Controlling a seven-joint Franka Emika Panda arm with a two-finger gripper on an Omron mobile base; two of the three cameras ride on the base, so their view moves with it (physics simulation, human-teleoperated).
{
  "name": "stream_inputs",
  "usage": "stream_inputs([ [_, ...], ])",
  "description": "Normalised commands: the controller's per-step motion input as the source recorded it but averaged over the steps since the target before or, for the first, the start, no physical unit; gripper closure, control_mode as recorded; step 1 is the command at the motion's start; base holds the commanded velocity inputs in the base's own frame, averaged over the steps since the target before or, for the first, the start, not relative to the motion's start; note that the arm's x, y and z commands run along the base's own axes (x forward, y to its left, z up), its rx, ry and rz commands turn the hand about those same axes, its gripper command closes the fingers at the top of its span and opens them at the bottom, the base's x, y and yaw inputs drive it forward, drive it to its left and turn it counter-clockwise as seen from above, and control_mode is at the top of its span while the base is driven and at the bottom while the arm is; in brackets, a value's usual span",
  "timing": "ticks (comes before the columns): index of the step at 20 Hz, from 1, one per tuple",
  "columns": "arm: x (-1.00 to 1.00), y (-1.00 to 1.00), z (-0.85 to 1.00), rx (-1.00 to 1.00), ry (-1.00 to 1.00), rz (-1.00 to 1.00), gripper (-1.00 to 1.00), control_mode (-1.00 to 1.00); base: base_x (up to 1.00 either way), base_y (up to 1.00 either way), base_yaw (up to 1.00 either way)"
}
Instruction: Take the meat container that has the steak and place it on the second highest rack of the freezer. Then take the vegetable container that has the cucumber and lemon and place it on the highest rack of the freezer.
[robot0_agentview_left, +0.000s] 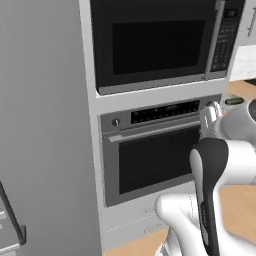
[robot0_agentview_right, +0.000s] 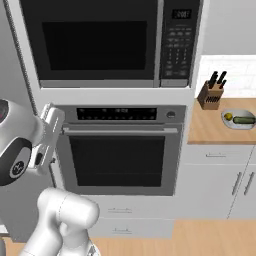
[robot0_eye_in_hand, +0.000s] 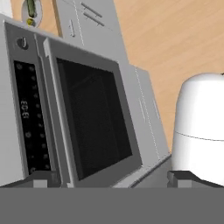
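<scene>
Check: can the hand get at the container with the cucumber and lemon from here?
Probably not yet. The container sits on the counter far right of the oven; the open hand hangs by the oven's left edge.

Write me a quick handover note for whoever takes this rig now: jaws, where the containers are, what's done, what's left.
Gripper: jaws wide open, empty, raised in front of the wall oven.
Vegetable container with cucumber and lemon: on the counter right of the oven, beside the knife block, untouched.
Steak container and freezer racks: I can't place them from here.
Done: nothing confirmed.
Left: both placements.
</scene>
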Motion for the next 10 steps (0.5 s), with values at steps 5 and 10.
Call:
stream_inputs([
  [5,0.00,0.00,0.00,0.00,0.00,0.00,-1.00,1.00,0.41,-1.00,0.00],
  [10,0.00,0.00,0.00,0.00,0.00,0.00,-1.00,1.00,0.56,-1.00,0.00],
])
